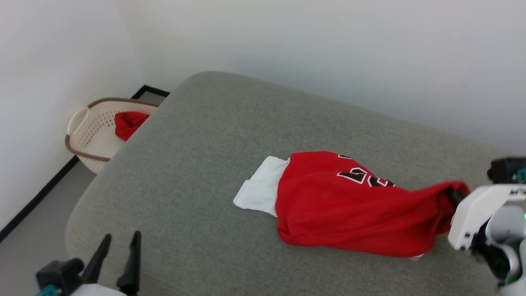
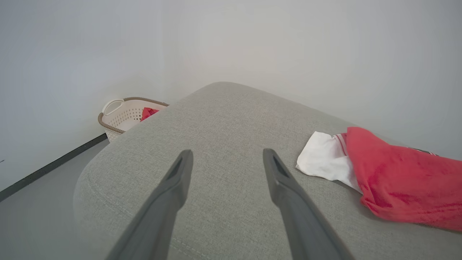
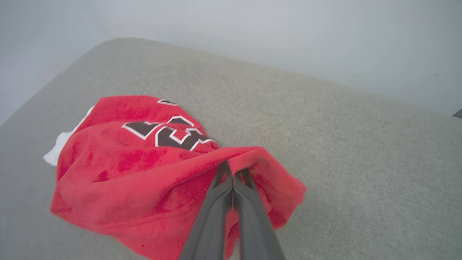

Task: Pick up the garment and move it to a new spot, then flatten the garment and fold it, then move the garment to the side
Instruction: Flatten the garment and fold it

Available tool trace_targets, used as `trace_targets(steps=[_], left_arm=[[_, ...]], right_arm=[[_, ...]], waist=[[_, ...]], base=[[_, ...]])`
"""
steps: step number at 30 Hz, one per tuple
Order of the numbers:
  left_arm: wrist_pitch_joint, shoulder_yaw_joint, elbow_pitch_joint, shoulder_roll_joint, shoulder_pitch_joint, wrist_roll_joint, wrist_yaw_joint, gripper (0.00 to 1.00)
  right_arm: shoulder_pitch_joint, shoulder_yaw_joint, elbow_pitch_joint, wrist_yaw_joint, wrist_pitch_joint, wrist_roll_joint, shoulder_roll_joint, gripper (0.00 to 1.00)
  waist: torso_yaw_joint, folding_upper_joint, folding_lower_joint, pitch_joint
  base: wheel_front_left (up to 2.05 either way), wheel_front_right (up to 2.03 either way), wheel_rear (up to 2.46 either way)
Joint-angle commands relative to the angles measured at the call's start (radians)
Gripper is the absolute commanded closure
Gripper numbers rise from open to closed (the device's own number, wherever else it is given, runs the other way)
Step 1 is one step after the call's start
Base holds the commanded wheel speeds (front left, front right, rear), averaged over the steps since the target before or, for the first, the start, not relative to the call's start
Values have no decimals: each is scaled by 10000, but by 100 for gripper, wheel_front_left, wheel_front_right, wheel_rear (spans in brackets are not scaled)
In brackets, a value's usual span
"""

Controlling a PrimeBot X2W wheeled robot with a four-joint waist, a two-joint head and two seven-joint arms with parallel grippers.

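The garment (image 1: 341, 201) is a red T-shirt with a white sleeve and black white-edged characters, lying bunched on the grey cushion (image 1: 213, 135). My right gripper (image 1: 451, 193) is shut on the garment's right end, which is pulled up off the cushion into a taut fold. In the right wrist view the two fingers (image 3: 216, 202) press together with the garment (image 3: 144, 162) pinched at the right gripper's tips (image 3: 232, 170). My left gripper (image 1: 121, 240) is open at the lower left above bare cushion, well left of the garment (image 2: 397, 177). The left gripper (image 2: 225, 157) holds nothing.
A cream laundry basket (image 1: 92, 135) with a brown rim stands on the floor past the cushion's far left corner, with a red cloth (image 1: 128, 123) inside. White walls close in behind and on the left. The cushion's left edge drops to grey floor (image 1: 37, 242).
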Motion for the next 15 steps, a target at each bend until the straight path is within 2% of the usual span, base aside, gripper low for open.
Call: trace_targets(steps=[1,8,15], left_arm=[[-16,-15,15,-25,-98,77,-35,0],[-51,-444,153,-411,-599,334,-293,0],[-68,-774,467,-896,-1278,569,-591,0]], right_arm=[[-132,-33,45,-3,-58,-4,-19,100],[-1579,-248,1269,-3,-780,-236,-489,100],[-3120,-593,2900,-3,-1765,-1016,-1272,100]], waist=[[57,0,-1,83],[349,0,-1,626],[747,0,-1,1404]], base=[[0,0,0],[0,0,0],[0,0,0]])
